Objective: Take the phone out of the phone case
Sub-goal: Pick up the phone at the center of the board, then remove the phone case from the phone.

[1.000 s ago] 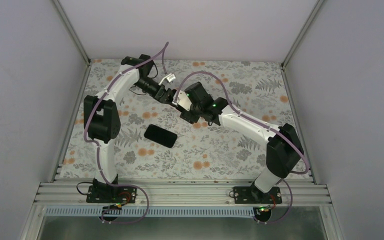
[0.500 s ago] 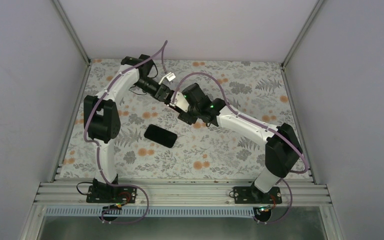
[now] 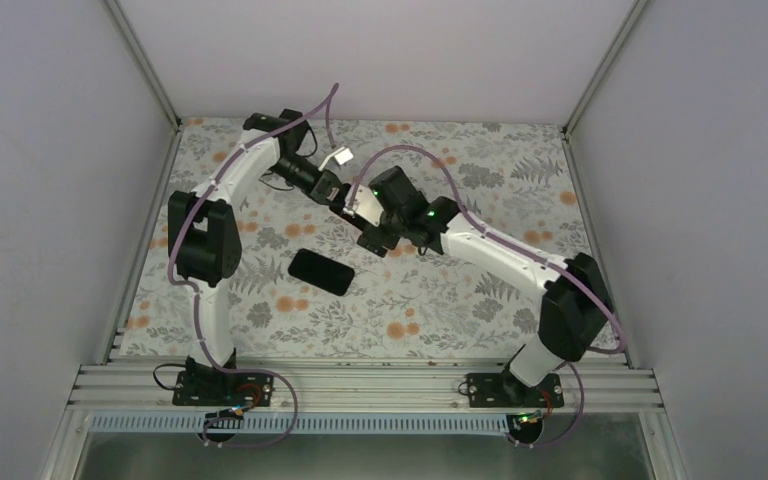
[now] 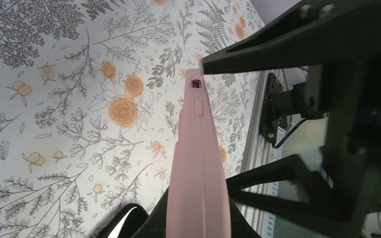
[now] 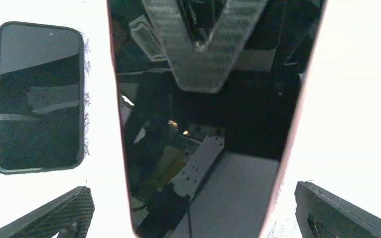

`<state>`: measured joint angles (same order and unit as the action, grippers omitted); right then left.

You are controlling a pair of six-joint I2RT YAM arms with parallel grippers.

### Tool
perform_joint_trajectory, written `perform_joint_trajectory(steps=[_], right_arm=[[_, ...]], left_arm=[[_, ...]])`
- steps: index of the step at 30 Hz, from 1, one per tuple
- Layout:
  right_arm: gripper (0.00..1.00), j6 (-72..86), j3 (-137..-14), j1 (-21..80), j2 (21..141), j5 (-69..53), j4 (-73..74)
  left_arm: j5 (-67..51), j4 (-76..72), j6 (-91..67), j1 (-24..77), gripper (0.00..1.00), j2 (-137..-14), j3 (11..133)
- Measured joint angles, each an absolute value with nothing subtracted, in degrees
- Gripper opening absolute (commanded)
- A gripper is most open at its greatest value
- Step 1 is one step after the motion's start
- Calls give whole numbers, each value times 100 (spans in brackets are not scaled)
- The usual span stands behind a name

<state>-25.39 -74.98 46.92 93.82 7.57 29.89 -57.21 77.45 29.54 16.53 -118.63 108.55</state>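
A phone with a glossy dark screen (image 5: pixel 203 124) sits in a pink phone case (image 4: pixel 198 163), held off the table near the back middle. My left gripper (image 3: pixel 338 196) is shut on one end of the case, whose pink edge runs up the left wrist view. My right gripper (image 3: pixel 367 226) is open, and its two fingers (image 5: pixel 54 213) straddle the other end of the cased phone (image 3: pixel 361 204) without touching it. The right gripper's black fingers (image 4: pixel 297 34) show on either side of the case's far end.
A second dark phone-shaped slab (image 3: pixel 320 271) lies flat on the floral table cloth (image 3: pixel 440 300), left of centre; it also shows in the right wrist view (image 5: pixel 38 96). White walls and metal rails (image 3: pixel 360 385) enclose the table. Purple cables loop over both arms.
My left gripper has closed onto the pink case. My right gripper has opened wide and let the case go, and the right arm has shifted slightly right.
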Motion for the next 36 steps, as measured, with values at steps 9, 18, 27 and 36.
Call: perform_joint_trajectory(steps=[9, 18, 27, 36], right_arm=[[100, -2676, -6932, 4482, 7850, 163, 3708], [100, -3039, -6823, 3708, 8001, -1050, 4477], [100, -3496, -7373, 3398, 8372, -2060, 5242], [99, -3706, -7732, 3398, 8890, -2580, 5537]], left_arm=[[-5428, 7743, 3531, 1640, 2, -11203, 10541], [-5155, 7767, 4331, 1977, 2, -9662, 10090], [-4689, 7854, 4737, 2268, 2, -9074, 9553], [-4650, 7850, 4858, 2294, 2, -9183, 9421]])
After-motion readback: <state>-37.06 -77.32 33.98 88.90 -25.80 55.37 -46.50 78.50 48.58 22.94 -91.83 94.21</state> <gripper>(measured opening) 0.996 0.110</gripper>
